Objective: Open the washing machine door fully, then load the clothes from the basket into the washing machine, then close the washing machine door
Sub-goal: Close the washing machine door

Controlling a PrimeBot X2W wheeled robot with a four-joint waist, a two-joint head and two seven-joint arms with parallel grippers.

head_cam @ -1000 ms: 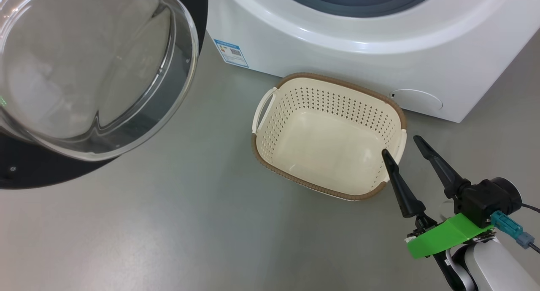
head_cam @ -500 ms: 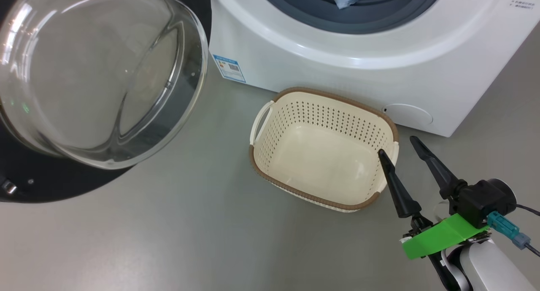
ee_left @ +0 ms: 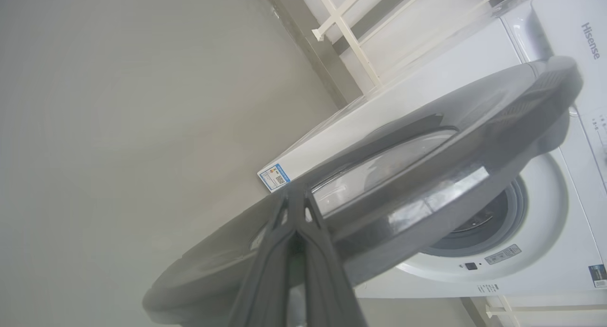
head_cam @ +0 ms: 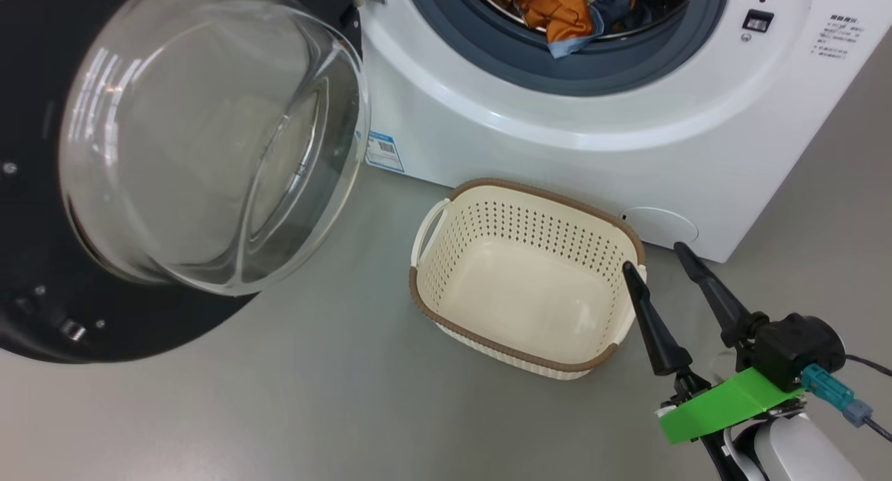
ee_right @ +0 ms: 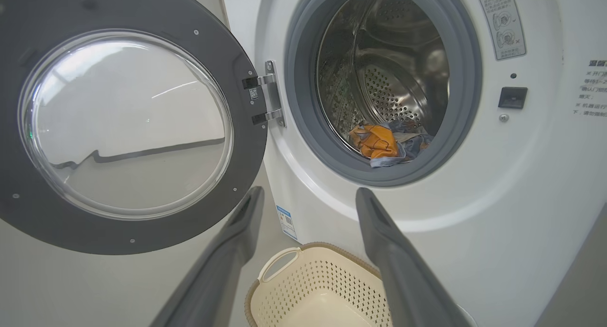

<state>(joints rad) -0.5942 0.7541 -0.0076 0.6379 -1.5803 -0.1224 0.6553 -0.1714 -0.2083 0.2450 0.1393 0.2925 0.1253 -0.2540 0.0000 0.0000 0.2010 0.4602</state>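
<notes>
Opening: done. Washing machine door (head_cam: pixel 209 146) swung far out to the left of the washing machine (head_cam: pixel 557 153), inner side toward the head camera, hanging on its hinge (ee_right: pixel 270 99) at the left of the opening.

Loading: done too, by the look of things. Clothes (ee_right: pixel 384 144) lying in a small heap at the front bottom of the perforated steel drum (ee_right: pixel 393 80), one corner reaching out onto the grey seal. Basket (head_cam: pixel 529 230) bare inside, standing on the floor (head_cam: pixel 313 397) just before the machine, below the opening and near the round white flap (head_cam: pixel 658 226).

Left to do, as judged: closing the door, perhaps after tucking in that corner of cloth so as not to trap it.

Left tool (ee_left: pixel 295 199) pressed shut with nothing between the fingers, tips at the outer dark ring of the door; touching or just short, cannot tell. Well placed, apparently, for pushing the door round. Right tool (head_cam: pixel 654 256) spread wide and holding nothing, hovering by the right end of the basket, one fingertip crossing the rim in the head view.

Door itself: wide glossy black ring around a deep, clear, bulging glass bowl, bright with reflections; small screws in the ring; no crack to be seen. Blue label (head_cam: pixel 385 152) low on the machine's front, just beside the bowl's edge.
</notes>
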